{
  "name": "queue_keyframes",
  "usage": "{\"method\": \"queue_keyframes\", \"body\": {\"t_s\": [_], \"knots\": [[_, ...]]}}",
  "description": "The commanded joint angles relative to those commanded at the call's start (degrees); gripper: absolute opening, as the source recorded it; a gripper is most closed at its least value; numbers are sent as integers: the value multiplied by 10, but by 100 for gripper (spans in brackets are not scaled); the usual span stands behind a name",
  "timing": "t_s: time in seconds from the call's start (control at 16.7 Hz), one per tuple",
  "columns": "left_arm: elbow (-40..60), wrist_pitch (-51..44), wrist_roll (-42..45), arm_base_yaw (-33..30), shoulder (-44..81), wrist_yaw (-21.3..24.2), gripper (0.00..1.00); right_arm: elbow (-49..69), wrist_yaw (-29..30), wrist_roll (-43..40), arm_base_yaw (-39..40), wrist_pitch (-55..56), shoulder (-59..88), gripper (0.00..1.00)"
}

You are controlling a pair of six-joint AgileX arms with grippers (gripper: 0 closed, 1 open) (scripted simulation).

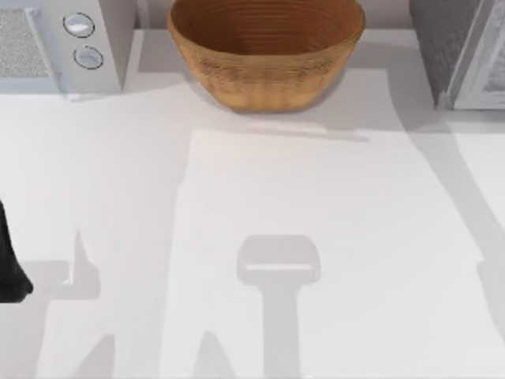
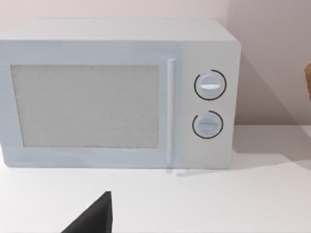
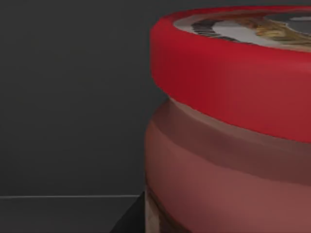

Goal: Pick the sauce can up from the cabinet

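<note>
The sauce can (image 3: 233,136) looms very close in the right wrist view, upright, with a red lid and a reddish-brown body. Behind it is a dark wall and a dark floor, which look like the inside of the cabinet. A dark piece of my right gripper (image 3: 130,221) sits right beside the can's base. From above, the cabinet (image 1: 450,47) stands at the table's far right corner, with a grey speckled side and a white-framed front. My left arm (image 1: 9,268) stays parked at the table's left edge, and a dark part of its gripper (image 2: 95,216) points toward the pale box.
A pale box with two round knobs and a mesh panel (image 1: 102,47) (image 2: 121,97) stands at the far left. A large woven basket (image 1: 264,75) sits at the back middle. The white tabletop (image 1: 276,197) stretches open in front of them.
</note>
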Motion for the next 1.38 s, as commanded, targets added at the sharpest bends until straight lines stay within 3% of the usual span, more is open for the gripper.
{"method": "queue_keyframes", "body": {"t_s": [0.42, 0.6, 1.02, 1.38], "knots": [[0, 0, 0, 0, 0, 0, 100, 5, 118, 1, 122, -172, -160, 0], [0, 0, 0, 0, 0, 0, 100, 5, 140, 1, 146, -199, -188, 0], [0, 0, 0, 0, 0, 0, 100, -30, 126, 2, 136, -180, -215, 0], [0, 0, 0, 0, 0, 0, 100, -265, 58, -1, 85, -90, -367, 0]]}}
